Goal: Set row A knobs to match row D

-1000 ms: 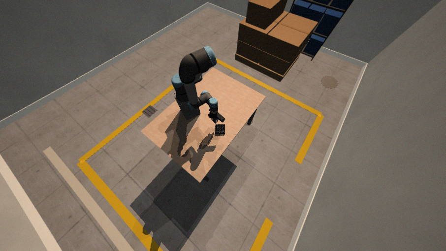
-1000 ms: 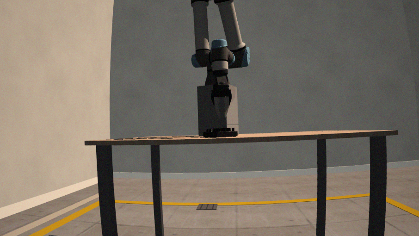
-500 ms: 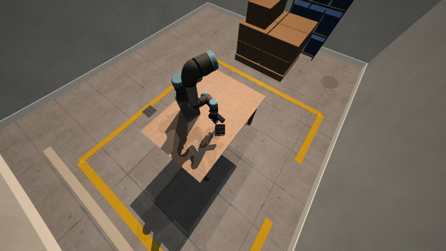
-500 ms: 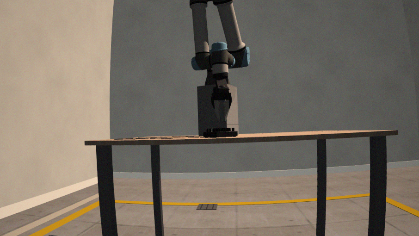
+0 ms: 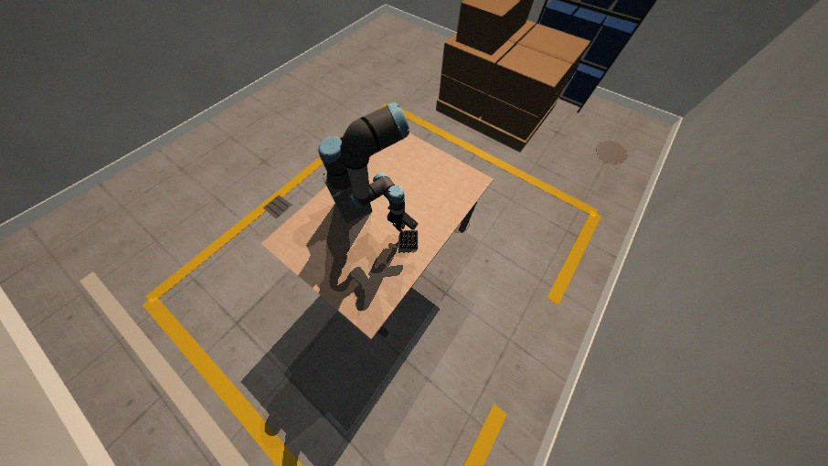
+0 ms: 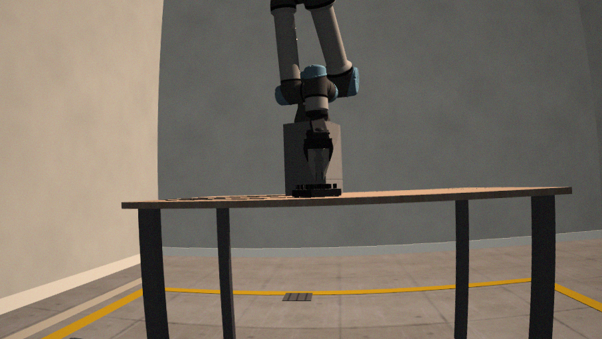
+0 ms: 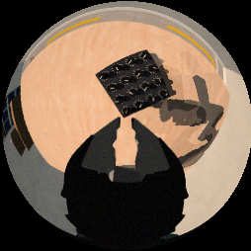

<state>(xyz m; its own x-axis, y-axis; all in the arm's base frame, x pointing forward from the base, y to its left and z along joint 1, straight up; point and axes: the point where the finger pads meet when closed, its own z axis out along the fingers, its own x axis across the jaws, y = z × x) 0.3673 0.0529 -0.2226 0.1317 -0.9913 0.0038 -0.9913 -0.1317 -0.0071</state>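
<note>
On a pale wooden table (image 6: 421,194), a flat black knob box (image 7: 135,82) is seen near one edge, the two-jaw gripper (image 7: 125,129) hovering nearly closed and empty; approach underway, descent onto a row A knob judged next.

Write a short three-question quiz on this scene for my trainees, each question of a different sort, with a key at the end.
1. True or false: the robot's dark two-fingered claw is gripping a knob on the flat black square knob box.
2. Multiple choice: the knob box rests on (A) the grey tiled floor, (B) the light wooden table top, (C) the stacked brown cardboard boxes.
3. Fill in: in the wrist view, the knobs form a grid of ____ rows.

Key
1. False. The claw hangs above the box, fingers nearly closed on nothing.
2. B.
3. Four.
</note>
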